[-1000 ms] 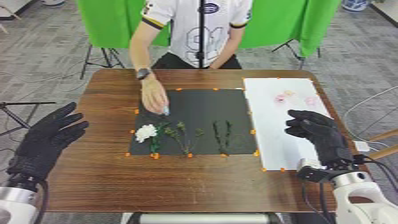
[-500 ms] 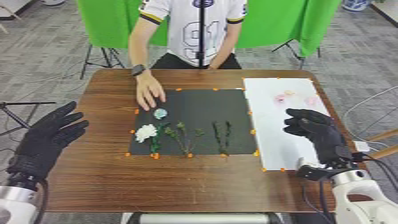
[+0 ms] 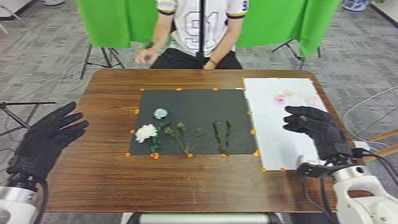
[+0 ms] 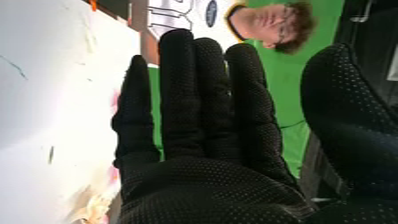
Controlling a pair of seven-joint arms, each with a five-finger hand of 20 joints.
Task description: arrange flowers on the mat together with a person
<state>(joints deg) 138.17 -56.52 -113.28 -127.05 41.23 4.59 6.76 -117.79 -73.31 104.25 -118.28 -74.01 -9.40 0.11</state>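
Observation:
My left hand [image 3: 46, 136] is open over the table's left side, beside the dark mat [image 3: 191, 100]. My right hand [image 3: 315, 131] is open above the white sheet [image 3: 275, 145]; in the right wrist view the right hand [image 4: 213, 185] has straight fingers with nothing in them. On the mat's left part lie a pale blue flower [image 3: 160, 113] and, below it, a white flower [image 3: 146, 132] with a green stem. Green sprigs [image 3: 183, 136] lie at the middle, and two dark green stems [image 3: 222, 136] lie farther right. Pale pink flowers [image 3: 286, 97] are on the sheet's far part.
Orange tape pieces mark the edges of mat and sheet on the brown table [image 3: 178, 187]. A person sits at the far edge, hands off the mat. A thin black pole [image 3: 202, 30] rises there in front of a green backdrop [image 3: 107, 25].
The person's hand set the blue flower down at the mat's upper left, let go and drew back past the table's far edge. My right hand shifted very slightly; my left hand stayed put.

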